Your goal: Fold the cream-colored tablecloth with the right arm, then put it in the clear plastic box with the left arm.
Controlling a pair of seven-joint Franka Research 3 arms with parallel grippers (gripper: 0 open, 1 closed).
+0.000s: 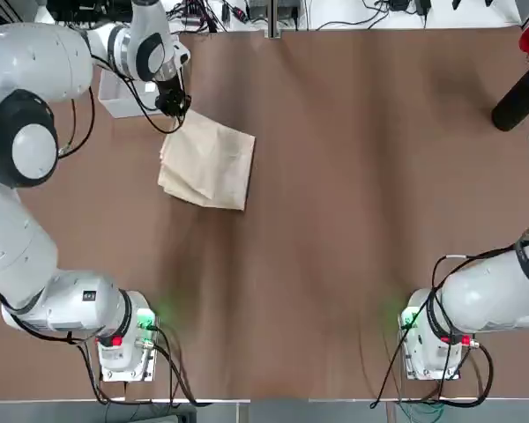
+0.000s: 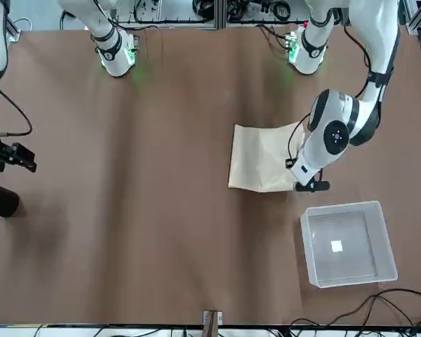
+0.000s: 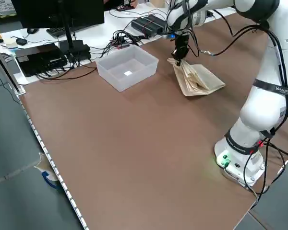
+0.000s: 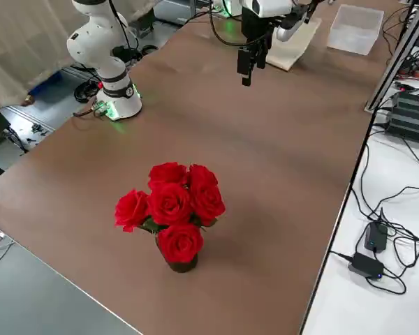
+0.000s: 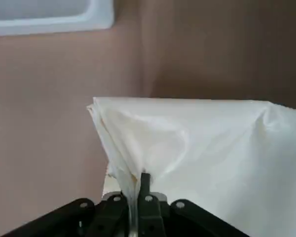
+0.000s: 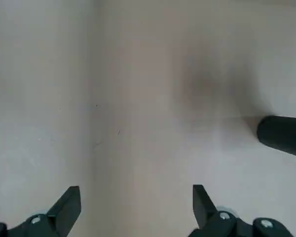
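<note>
On the brown tabletop [image 1: 353,220] the cream-colored tablecloth [image 1: 210,163] lies already folded into flat, plain layers, near the clear plastic box [image 2: 347,242], which holds nothing yet. The left gripper [image 5: 138,197] has its jaws pinching one corner; boxing remains. The right gripper [image 6: 135,202], jaws spread, idles well apart.

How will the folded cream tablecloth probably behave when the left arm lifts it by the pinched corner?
Probably floppy: the cream tablecloth is soft fabric, and where the left gripper is shut on its corner the layers already bunch upward. The free layers look loose at the edges, so they may sag or fan open. It seems light, likely draping down rather than keeping its flat rectangle.
</note>
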